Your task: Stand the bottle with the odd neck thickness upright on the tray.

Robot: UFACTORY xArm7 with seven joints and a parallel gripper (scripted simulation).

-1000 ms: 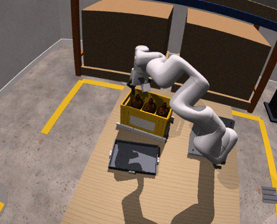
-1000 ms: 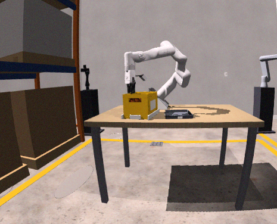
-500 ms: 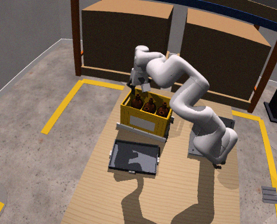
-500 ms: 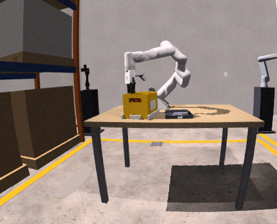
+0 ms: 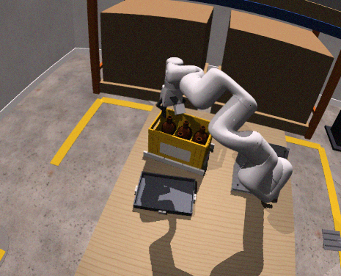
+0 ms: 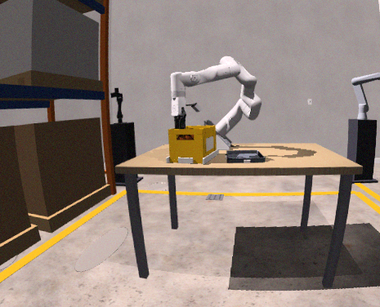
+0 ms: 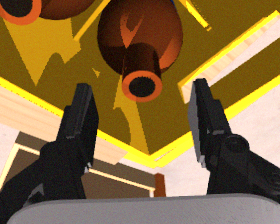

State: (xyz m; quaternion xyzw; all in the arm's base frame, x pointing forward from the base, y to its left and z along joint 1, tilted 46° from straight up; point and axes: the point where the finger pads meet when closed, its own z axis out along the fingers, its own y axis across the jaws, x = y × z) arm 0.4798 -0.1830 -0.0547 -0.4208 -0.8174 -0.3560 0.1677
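Over the yellow crate (image 5: 177, 148) hangs one gripper (image 7: 143, 119), its two fingers partly apart, holding nothing. Five brown bottles (image 5: 185, 130) show from the top; two from the wrist. One grey tray (image 5: 141, 191) lies beside the crate.
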